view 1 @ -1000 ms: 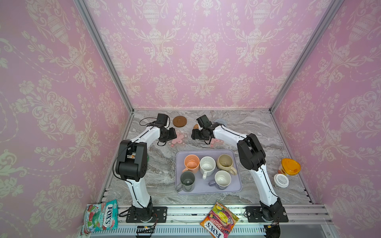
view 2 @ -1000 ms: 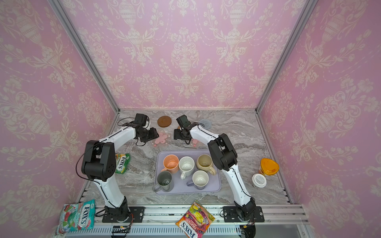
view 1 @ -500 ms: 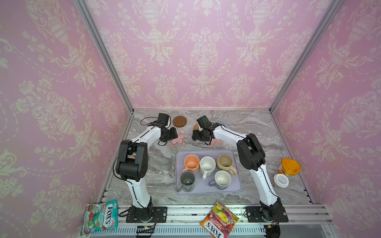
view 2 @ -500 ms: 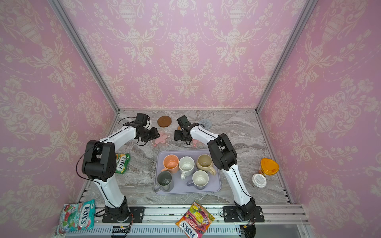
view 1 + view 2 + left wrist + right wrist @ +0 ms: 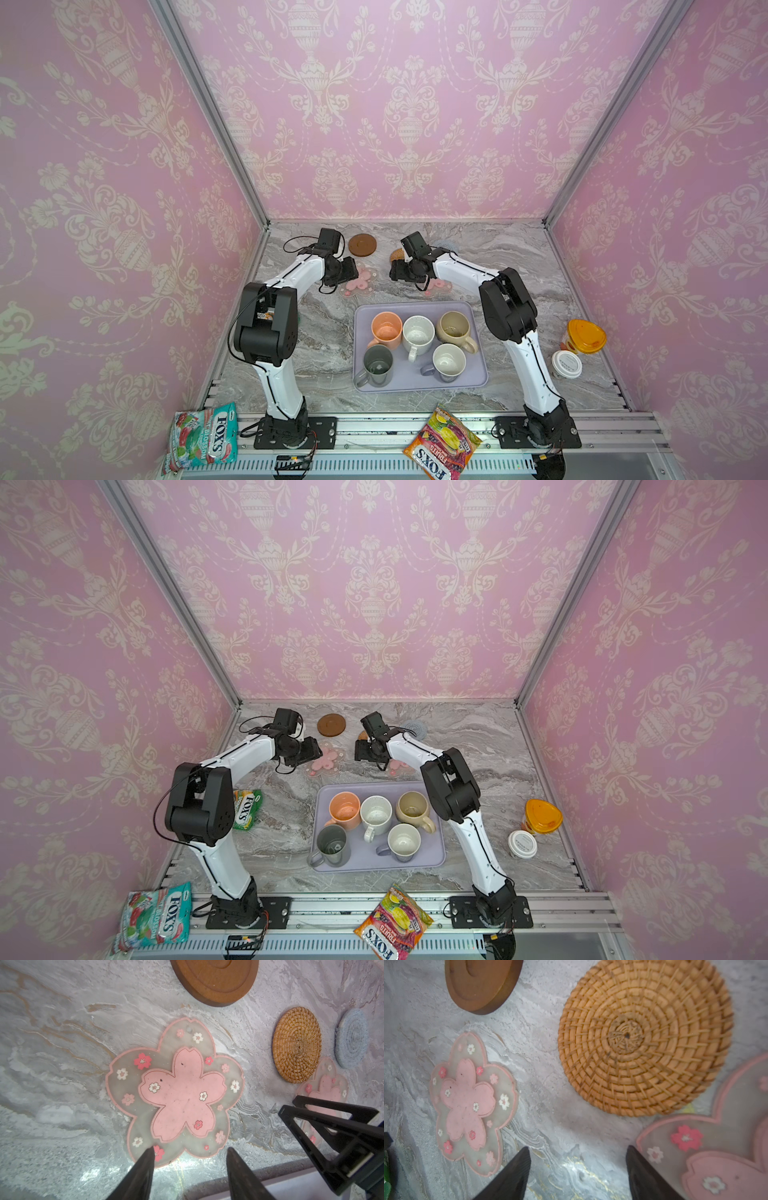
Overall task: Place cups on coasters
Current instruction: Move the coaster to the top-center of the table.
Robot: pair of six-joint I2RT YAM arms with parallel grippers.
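Note:
Five cups stand on the lavender tray point(image 5: 415, 380): peach point(image 5: 386, 330), speckled white point(image 5: 417, 334), beige point(image 5: 455, 328), dark grey-green point(image 5: 377, 365) and lavender point(image 5: 448, 361). Behind the tray lie the coasters: a brown disc point(image 5: 362, 244), a rattan round point(image 5: 645, 1039), a pale blue knitted round point(image 5: 446, 245) and two pink-flower mats point(image 5: 176, 1093) point(image 5: 716, 1147). My left gripper point(image 5: 191, 1149) hovers open at the edge of the left flower mat. My right gripper point(image 5: 578, 1148) hangs open over bare marble between the two flower mats. Both are empty.
An orange-lidded container point(image 5: 586, 336) and a white-lidded jar point(image 5: 567, 364) stand at the right edge. A candy bag point(image 5: 247, 808) lies beside the left arm, and two more point(image 5: 205, 436) point(image 5: 442, 446) lie on the front rail. Pink walls close three sides.

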